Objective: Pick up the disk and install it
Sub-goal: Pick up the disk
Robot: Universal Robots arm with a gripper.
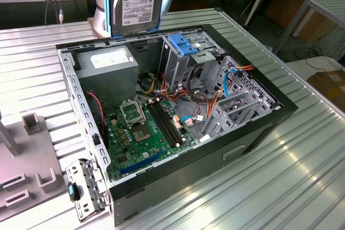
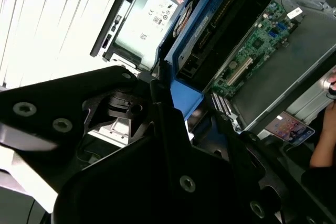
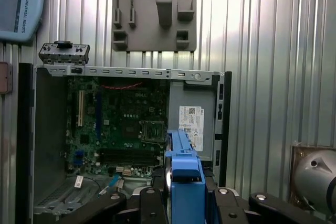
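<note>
The disk [image 1: 137, 1], a grey hard drive with a white label in blue rails, hangs upright above the far edge of the open computer case [image 1: 215, 165]. In the first wrist view its blue rail [image 3: 184, 177] shows edge-on between black fingers [image 3: 152, 200], and my gripper [image 3: 184, 195] is shut on it. The second wrist view has the disk [image 2: 210, 30] running out from the black gripper body [image 2: 157, 156] over the motherboard [image 2: 252, 45]. Inside the case, a metal drive cage carries a fixed blue bracket [image 1: 183, 44].
A grey power-supply box [image 1: 110, 60] sits in the case's far corner beside the cage, with the motherboard [image 1: 143, 127] and loose cables [image 1: 199, 106] below. A grey fixture plate [image 1: 27, 171] lies on the exterior view's left. A hand [image 2: 328, 85] and a phone [image 2: 289, 128] are nearby.
</note>
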